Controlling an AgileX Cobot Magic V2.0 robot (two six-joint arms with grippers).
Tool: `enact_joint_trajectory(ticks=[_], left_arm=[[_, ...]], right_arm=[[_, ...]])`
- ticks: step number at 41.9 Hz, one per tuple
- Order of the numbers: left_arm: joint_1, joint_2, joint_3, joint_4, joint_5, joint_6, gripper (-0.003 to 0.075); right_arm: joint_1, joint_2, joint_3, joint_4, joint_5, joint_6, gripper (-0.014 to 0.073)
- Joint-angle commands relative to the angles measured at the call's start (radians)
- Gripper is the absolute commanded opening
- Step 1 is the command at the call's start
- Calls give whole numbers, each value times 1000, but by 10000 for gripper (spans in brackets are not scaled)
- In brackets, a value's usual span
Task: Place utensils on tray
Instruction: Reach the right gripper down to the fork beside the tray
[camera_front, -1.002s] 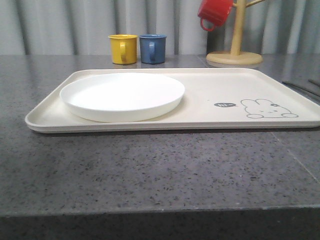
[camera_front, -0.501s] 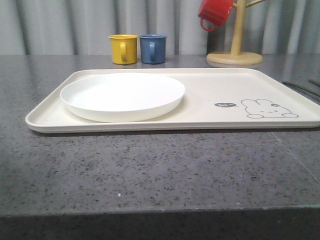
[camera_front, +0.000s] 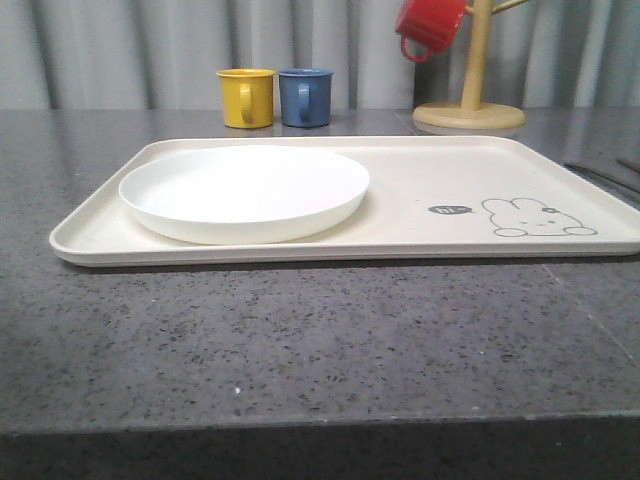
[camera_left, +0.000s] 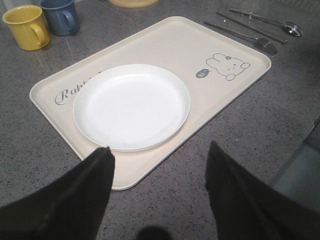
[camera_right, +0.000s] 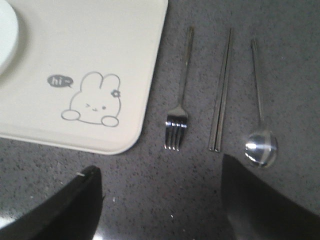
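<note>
The cream tray (camera_front: 420, 165) with its grey rabbit drawing lies across the dark counter and carries a round white plate (camera_front: 245, 190). On the counter to the right of the tray (camera_right: 125, 45) lie a silver fork (camera_right: 179, 100), a pair of chopsticks (camera_right: 222, 90) and a spoon (camera_right: 260, 120), side by side and apart from each other. My right gripper (camera_right: 160, 170) hangs open above bare counter just short of the fork's tines. My left gripper (camera_left: 159, 150) is open over the near corner of the tray (camera_left: 150, 47), with the utensils (camera_left: 255, 30) far beyond.
A yellow mug (camera_front: 246, 97) and a blue mug (camera_front: 305, 96) stand behind the tray. A wooden mug tree (camera_front: 472, 80) with a red mug (camera_front: 430, 25) stands at the back right. Bare counter lies in front of the tray.
</note>
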Motion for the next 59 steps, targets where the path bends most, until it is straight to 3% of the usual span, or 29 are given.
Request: enact_joint_trajectory(ticks=[1, 15, 27, 42, 59], left_arm=[[-7, 3, -26, -3, -79, -11, 408], [-7, 3, -26, -3, -82, -11, 408], [-7, 3, -26, -3, -82, -11, 408], [-7, 3, -26, -3, -82, -11, 408], [-7, 3, -26, -3, -82, -11, 408]], right_arm=[[-13, 84, -100, -47, 57, 14, 530], [-72, 377, -259, -17, 170, 16, 526], [-72, 567, -370, 40, 166, -32, 370], [-63, 738, -493, 40, 168, -54, 360], [-49, 861, -517, 40, 148, -54, 329]])
